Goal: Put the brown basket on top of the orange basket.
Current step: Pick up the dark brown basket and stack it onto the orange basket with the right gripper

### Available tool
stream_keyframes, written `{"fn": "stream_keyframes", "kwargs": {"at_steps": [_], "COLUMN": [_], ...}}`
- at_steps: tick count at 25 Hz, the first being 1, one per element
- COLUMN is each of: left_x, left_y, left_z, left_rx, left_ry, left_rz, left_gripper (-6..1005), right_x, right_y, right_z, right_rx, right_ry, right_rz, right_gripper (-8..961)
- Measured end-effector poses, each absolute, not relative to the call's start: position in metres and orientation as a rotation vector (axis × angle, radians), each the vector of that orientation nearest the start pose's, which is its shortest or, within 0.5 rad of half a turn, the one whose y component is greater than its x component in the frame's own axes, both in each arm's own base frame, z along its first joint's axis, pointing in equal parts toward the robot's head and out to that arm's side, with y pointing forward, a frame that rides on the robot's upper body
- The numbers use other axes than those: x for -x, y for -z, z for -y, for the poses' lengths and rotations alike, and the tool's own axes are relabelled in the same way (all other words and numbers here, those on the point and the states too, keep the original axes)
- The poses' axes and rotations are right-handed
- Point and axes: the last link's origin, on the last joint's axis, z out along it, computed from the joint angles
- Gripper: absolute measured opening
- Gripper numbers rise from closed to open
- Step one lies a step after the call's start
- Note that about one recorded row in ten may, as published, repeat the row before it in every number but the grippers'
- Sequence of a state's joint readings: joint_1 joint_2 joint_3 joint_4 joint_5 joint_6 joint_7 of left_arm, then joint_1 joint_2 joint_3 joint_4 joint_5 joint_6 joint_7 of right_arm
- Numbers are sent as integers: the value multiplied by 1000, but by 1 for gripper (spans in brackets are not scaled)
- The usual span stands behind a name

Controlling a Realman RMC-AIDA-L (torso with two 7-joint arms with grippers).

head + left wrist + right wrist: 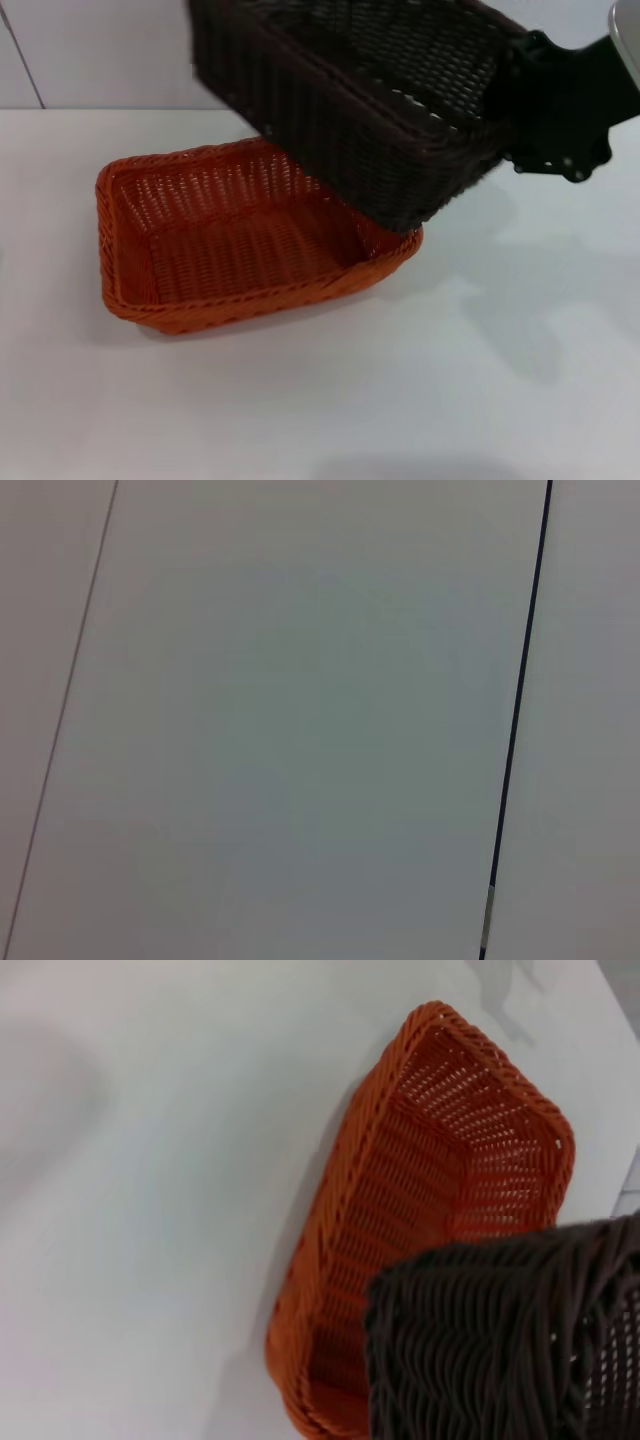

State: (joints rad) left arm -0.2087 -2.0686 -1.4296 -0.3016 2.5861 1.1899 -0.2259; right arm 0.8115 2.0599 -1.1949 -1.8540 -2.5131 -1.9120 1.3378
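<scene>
The brown basket (pixel 370 90) hangs tilted in the air at the back of the head view, above the far right corner of the orange basket (pixel 230 240). The orange basket stands upright and empty on the white table. My right gripper (pixel 514 100) is shut on the brown basket's right rim and holds it clear of the table. In the right wrist view the brown basket (pixel 500 1340) overlaps the near end of the orange basket (pixel 440 1180). My left gripper is out of view; its wrist view shows only a plain pale surface.
The white table (pixel 480 380) stretches in front of and to the right of the orange basket. A pale panelled wall (pixel 90 50) stands behind it. A dark seam (pixel 520 720) crosses the left wrist view.
</scene>
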Motion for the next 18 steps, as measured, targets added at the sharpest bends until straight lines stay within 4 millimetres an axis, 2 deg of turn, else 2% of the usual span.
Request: {"fn": "stream_keyframes", "kwargs": {"at_steps": [6,12,18], "left_x": [386,386,388], "left_y": [-54,-53,-53], "left_z": [-282,-282,-281], "left_rx": [1166,1172,1173], "left_ry": [739,726,717], "left_rz": [653,649,651], "left_gripper": [774,774,774], "right_x": [-50,-47,-52], "right_y": [-80,-72,-59], "right_z": [-361,-384,-389], "right_rx": [2405,2259,2198], "right_ry": [587,550,484], "right_rz": [1415,1583,1749], "right_gripper": [153,153,153]}}
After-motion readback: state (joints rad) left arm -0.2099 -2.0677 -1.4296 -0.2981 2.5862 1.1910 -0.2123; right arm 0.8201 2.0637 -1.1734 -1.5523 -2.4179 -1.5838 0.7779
